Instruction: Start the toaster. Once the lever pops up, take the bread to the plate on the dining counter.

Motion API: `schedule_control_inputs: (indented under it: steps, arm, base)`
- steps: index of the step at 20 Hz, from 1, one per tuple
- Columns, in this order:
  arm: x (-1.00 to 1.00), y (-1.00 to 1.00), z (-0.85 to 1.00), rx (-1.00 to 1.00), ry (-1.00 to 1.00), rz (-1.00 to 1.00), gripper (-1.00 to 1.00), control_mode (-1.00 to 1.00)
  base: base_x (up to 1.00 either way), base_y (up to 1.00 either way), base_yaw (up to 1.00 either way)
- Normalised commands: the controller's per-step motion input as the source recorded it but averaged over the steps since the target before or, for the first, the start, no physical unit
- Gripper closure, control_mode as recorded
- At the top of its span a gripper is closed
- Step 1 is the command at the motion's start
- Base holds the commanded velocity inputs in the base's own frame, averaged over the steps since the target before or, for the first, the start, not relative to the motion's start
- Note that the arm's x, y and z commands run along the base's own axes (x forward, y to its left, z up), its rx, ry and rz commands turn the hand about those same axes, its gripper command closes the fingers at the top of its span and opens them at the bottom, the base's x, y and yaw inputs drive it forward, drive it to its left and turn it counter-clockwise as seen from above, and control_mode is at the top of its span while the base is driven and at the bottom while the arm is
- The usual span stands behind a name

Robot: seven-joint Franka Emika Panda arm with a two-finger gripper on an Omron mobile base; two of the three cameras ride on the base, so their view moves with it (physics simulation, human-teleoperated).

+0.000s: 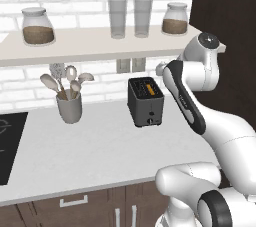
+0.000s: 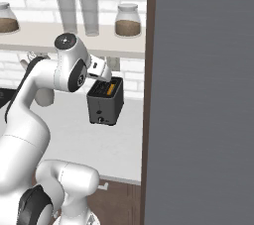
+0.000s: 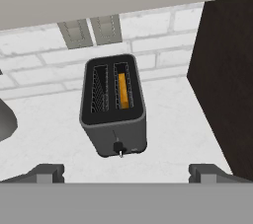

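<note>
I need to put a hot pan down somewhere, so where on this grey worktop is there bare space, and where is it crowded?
Bare worktop runs along the front edge, in front of the utensil cup and the toaster. There is also a bare gap between those two. It is tight to the toaster's right, where the robot's arm and the dark cabinet wall close in. The cooktop borders the left end.

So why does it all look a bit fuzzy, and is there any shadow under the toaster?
In the left base view the toaster has soft, blocky edges, a coarse rendered look rather than lens blur, and little shadow on the worktop. In the right base view a flat grey panel shows no shine. In the hand view the bread glows orange, with no glare and only a faint shadow under the toaster.
</note>
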Motion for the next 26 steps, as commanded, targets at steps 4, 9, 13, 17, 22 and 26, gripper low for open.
schedule_control_inputs:
  steps: [4,9,13,17,22,26]
  arm:
    - [0.0,0.0,0.0,0.0,0.0,0.0,-1.0,-1.0]
    - [0.0,0.0,0.0,0.0,0.0,0.0,-1.0,-1.0]
    - [0.0,0.0,0.0,0.0,0.0,0.0,-1.0,-1.0]
    - [0.0,0.0,0.0,0.0,0.0,0.0,-1.0,-1.0]
    - [0.0,0.0,0.0,0.0,0.0,0.0,-1.0,-1.0]
    - [0.0,0.0,0.0,0.0,0.0,0.0,-1.0,-1.0]
  base:
    - [0.0,0.0,0.0]
    - [0.0,0.0,0.0]
    - [0.0,0.0,0.0]
    - [0.0,0.0,0.0]
    - [0.0,0.0,0.0]
    - [0.0,0.0,0.0]
